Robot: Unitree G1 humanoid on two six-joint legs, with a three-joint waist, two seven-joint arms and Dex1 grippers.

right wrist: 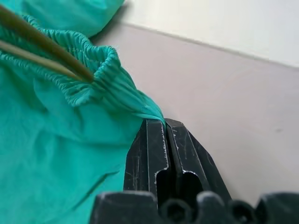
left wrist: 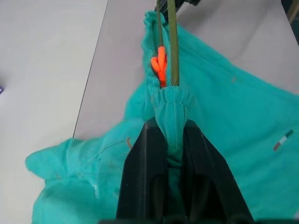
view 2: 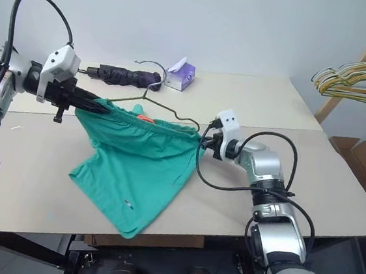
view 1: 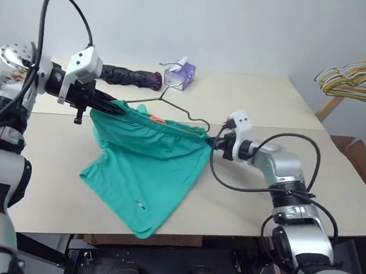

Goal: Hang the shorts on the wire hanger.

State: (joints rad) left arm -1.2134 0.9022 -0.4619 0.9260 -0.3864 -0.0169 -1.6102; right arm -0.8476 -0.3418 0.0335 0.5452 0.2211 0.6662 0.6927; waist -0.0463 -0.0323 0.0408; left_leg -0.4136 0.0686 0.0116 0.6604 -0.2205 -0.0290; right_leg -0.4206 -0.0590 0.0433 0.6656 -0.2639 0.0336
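I grip the shorts at both ends of the waistband: my left end effector is clenched on the bunched elastic at about nine o'clock of the garment, and my right end effector is pinched tight on the corner of the waistband at about three o'clock. The waistband is stretched between them above the bench, and the legs sag down to the surface toward six o'clock. The wire hanger runs inside the waistband, its hook rising toward twelve o'clock near the tissue box.

Risks, as I judge them: my right end effector holds only a thin tip of cloth, so more tension could pull that corner free and drop that side. Pulling harder could also drag the hanger's wire end out of the waistband, or bend the thin wire. The orange drawstring lies against the wire and could snag on it.

Count: one pair of shorts, one wire hanger, one folded umbrella, one tissue box, and one bunch of spare hangers at two o'clock, too overlapped to count
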